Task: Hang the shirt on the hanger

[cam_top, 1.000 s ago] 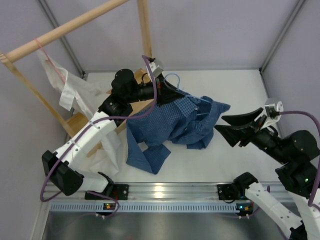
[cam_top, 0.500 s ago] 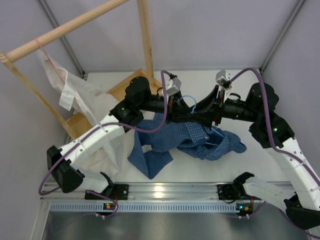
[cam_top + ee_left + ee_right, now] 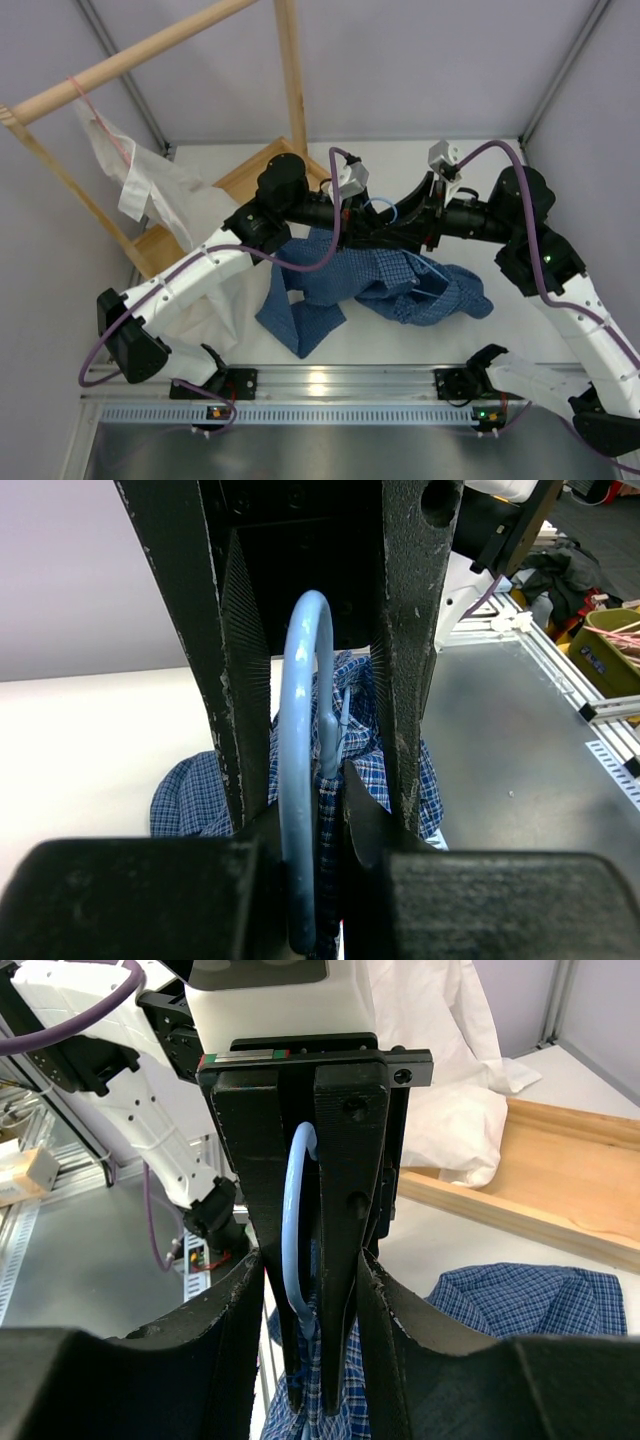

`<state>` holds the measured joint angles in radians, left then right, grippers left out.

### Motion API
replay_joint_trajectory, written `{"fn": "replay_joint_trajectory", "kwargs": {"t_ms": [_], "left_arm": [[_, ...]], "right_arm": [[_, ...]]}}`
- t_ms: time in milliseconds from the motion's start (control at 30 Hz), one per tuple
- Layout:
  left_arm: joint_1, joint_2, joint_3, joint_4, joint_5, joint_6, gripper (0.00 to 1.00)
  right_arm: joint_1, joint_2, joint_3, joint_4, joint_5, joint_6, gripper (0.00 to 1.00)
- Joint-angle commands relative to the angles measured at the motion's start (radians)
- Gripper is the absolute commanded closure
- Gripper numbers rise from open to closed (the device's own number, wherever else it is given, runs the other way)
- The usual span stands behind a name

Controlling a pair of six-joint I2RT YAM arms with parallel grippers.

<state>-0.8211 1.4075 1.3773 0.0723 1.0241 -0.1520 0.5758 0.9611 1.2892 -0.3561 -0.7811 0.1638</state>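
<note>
The light-blue hanger (image 3: pixel 381 204) is held up over the table's middle with the blue checked shirt (image 3: pixel 400 285) draped from it, the tail resting on the table. My left gripper (image 3: pixel 380 232) is shut on the hanger's hook (image 3: pixel 300 730) with shirt cloth pinched beside it (image 3: pixel 335 870). My right gripper (image 3: pixel 392 222) faces it from the right, jaws partly open and straddling the left fingers and the hook (image 3: pixel 297 1220). The right gripper (image 3: pixel 310 1270) has just closed around the hook. The shirt also shows below in both wrist views (image 3: pixel 190 790) (image 3: pixel 530 1300).
A wooden rack with a slanted rod (image 3: pixel 150 50), an upright post (image 3: pixel 290 70) and a base board (image 3: pixel 250 175) stands at the back left. A white garment (image 3: pixel 150 190) hangs there on a pinkish-red hanger (image 3: pixel 85 95). A metal rail (image 3: pixel 330 380) runs along the near edge.
My right arm swung from the right side to the middle and came around the hook. My left gripper carried hanger and shirt right; little has moved in the last half second.
</note>
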Motion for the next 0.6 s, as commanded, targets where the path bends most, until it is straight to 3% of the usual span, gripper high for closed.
{"fn": "replay_joint_trajectory", "kwargs": {"t_ms": [0,33,400,567], "left_arm": [[-0.010,0.007,0.029,-0.055,0.010,0.054,1.00],[-0.010,0.005,0.029,-0.065,0.002,0.060,1.00],[-0.010,-0.001,0.022,-0.114,-0.004,0.089,1.00],[-0.010,0.002,0.020,-0.121,-0.015,0.091,1.00]], "right_arm": [[0.024,-0.039,0.012,0.126,0.011,-0.033,0.69],[0.024,-0.044,0.012,0.126,0.014,-0.036,0.65],[0.018,-0.068,0.009,0.051,0.025,-0.092,0.61],[0.015,-0.087,0.013,0.023,0.025,-0.106,0.52]]}}
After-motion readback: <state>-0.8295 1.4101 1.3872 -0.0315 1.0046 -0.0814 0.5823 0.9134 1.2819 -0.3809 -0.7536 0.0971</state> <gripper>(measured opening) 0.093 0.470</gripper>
